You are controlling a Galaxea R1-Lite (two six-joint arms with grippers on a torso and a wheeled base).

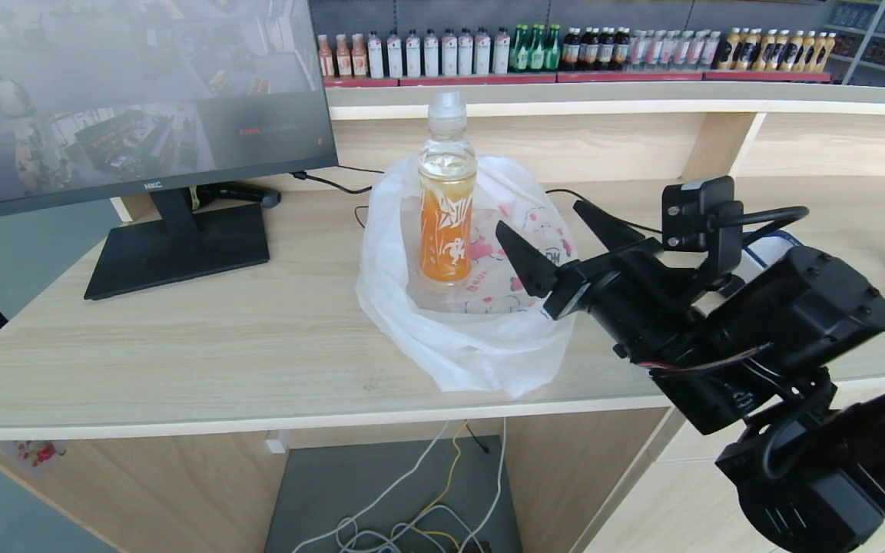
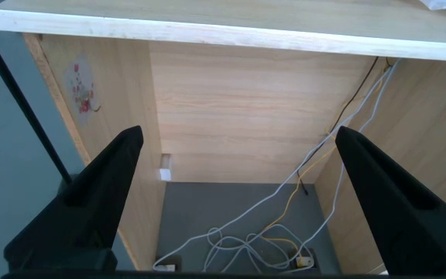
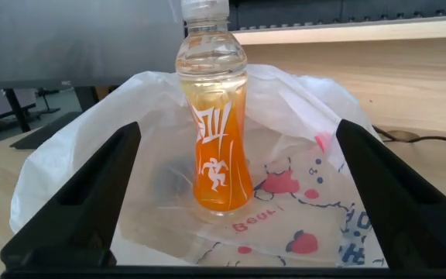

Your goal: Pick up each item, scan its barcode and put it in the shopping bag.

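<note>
Clear plastic bottle of orange drink (image 1: pixel 446 207) stands upright inside white plastic shopping bag (image 1: pixel 458 346), middle of pale wooden counter (image 1: pixel 181 346). Your right gripper (image 1: pixel 538 216) at bottle's 3 o'clock, jaws wide apart, empty. Back out straight and avoid snagging bag rim. Left gripper (image 2: pixel 238 136) spread wide, empty, in front of counter.

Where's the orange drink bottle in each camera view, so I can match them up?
Head view: bottle stands upright in the shopping bag, in the middle of the counter, ahead of the right tool.
Right wrist view: bottle dead ahead, centred, inside the bag.
Left wrist view: aimed under the counter at loose cables.
Shared landmark: the counter's wooden top.
</note>
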